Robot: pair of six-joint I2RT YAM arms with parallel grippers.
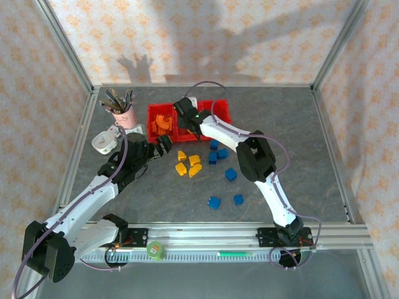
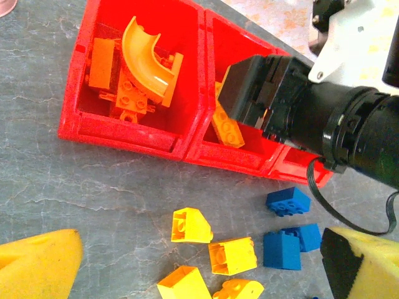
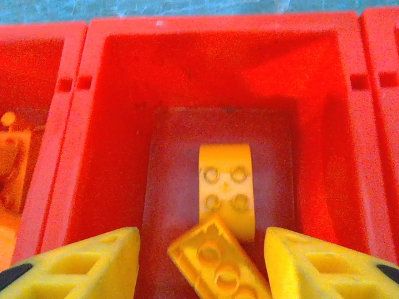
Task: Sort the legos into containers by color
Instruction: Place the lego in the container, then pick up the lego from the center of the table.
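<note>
Grey table [image 1: 293, 156] carried everything. Left arm [image 1: 93, 193] reached in from near left, right arm [image 1: 262, 165] bent over toward the far centre. The red containers [image 1: 151, 118], three joined bins, sat at the far middle of the table, with a pink cup of pens [image 1: 126, 116] just to their left. Left gripper [image 1: 164, 144] hovered over bare table near the tray's left front corner, jaws spread wide and empty, its yellow fingers [image 2: 37, 268] at the lower corners of the left wrist view. Right gripper [image 3: 201, 235] hung down inside the middle bin, fingers partly apart, gripping nothing; a yellow brick [image 3: 215, 265] lay loose and tilted between them, leaning on a curved yellow brick [image 3: 226, 187] on the bin floor. Left bin held the orange legos [image 2: 124, 93] with a curved arch piece [image 2: 146, 56] on top. Four loose yellow legos [image 1: 187, 163] lay clustered on the table just in front of the tray. Six blue legos [image 1: 217, 152] lay to their right: three bunched together near the tray, three scattered nearer the arm bases.
</note>
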